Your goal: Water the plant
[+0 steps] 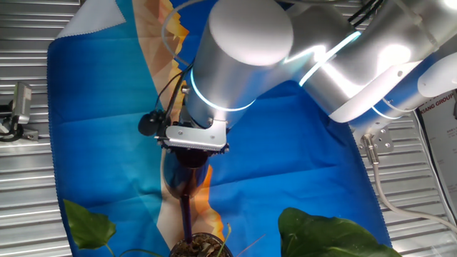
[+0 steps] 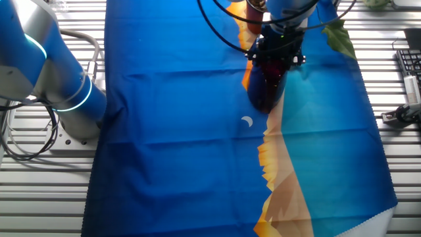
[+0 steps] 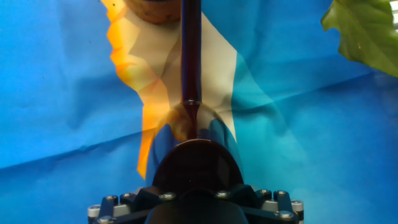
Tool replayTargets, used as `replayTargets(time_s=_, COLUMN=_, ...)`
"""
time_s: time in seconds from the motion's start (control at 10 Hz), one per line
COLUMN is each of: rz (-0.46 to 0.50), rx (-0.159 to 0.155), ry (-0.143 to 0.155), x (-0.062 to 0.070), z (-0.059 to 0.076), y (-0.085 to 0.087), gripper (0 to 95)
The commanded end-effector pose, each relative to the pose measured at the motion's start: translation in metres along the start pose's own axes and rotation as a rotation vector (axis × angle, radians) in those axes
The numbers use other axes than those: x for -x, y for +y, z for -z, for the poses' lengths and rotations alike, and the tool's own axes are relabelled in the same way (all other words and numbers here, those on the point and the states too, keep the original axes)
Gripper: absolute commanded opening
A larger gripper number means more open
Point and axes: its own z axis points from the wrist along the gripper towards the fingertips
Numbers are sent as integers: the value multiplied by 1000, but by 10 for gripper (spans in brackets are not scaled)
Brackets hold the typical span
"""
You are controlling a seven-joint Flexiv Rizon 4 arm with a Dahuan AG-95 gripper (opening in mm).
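**Watering vessel standing between open fingers with its spout over the pot**

To the left of your fingers in one fixed view, a broad green leaf (image 1: 89,225) lay over the blue cloth (image 1: 107,121) that covered the bench (image 1: 21,178). Your fingers (image 1: 191,146) sat at the middle, under the big silver arm (image 1: 243,50), and they were open around the dark red watering vessel (image 1: 184,177); the vessel's rounded body stood just below them. Its long thin spout (image 1: 186,214) ran on from the body to the rim of the plant (image 1: 201,247), whose small round pot of brown soil and dry stalks sat directly ahead of the fingers at the frame's lower edge. To the right of the fingers, more large glossy leaves (image 1: 328,232) spread over the cloth.

In the hand view the spout (image 3: 189,56) ran straight away from the fingers to the pot's edge (image 3: 158,9) at the top, and a leaf (image 3: 367,31) showed on the right. You could not tell there whether the spout tip touched the soil.

In the other fixed view the vessel (image 2: 266,89) stood under the open fingers (image 2: 276,56), at the cloth's orange stripe (image 2: 279,178).
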Motion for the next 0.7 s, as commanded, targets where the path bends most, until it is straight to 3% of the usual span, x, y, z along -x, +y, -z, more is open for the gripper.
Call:
replayTargets(time_s=0.1, rz=-2, rx=-3, ry=-3, x=-2, z=2, y=1, gripper=0)
replayTargets(time_s=0.7, rz=-1, rx=0, ry=-8, x=-3, z=5, y=2, gripper=0)
